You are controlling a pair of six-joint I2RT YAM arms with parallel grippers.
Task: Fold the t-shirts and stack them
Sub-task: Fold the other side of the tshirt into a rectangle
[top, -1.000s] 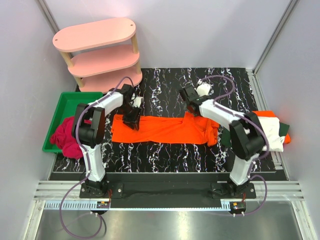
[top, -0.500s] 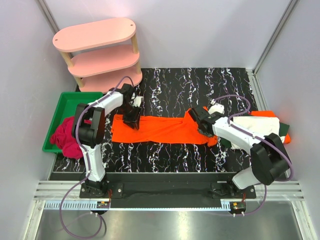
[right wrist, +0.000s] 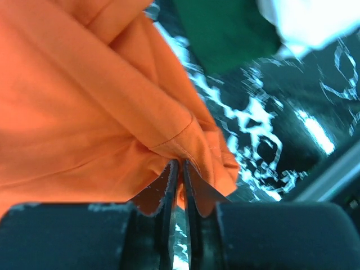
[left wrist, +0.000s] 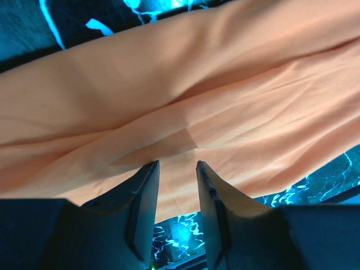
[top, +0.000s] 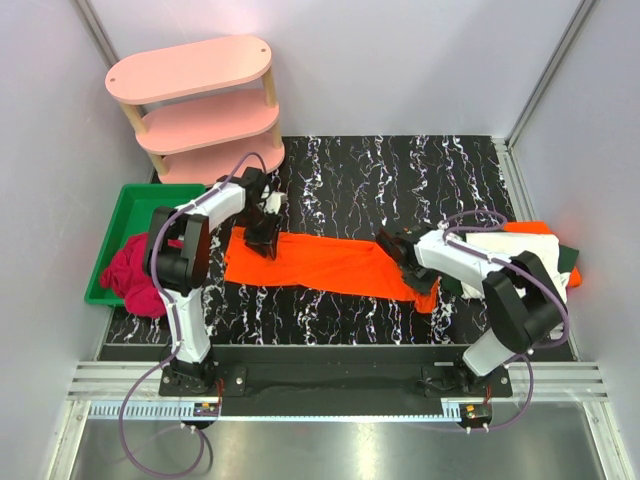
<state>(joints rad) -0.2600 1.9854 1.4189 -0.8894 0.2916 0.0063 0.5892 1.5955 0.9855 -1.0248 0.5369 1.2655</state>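
The orange t-shirt [top: 330, 265] — one fold pinched inside right end effector [right wrist: 180, 164].

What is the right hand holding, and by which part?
The right hand is shut on the orange t-shirt, pinching a folded hem at its right end.

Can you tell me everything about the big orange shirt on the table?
The bright orange soft cloth t-shirt lies folded into a long, narrow band across the black marbled table, flat but creased. Its right end is bunched, and a stitched hem there is pinched in the shut right gripper. The left gripper, fingers slightly apart, sits over its left end. Close by its right end is a pile of white, dark green and orange cloth.
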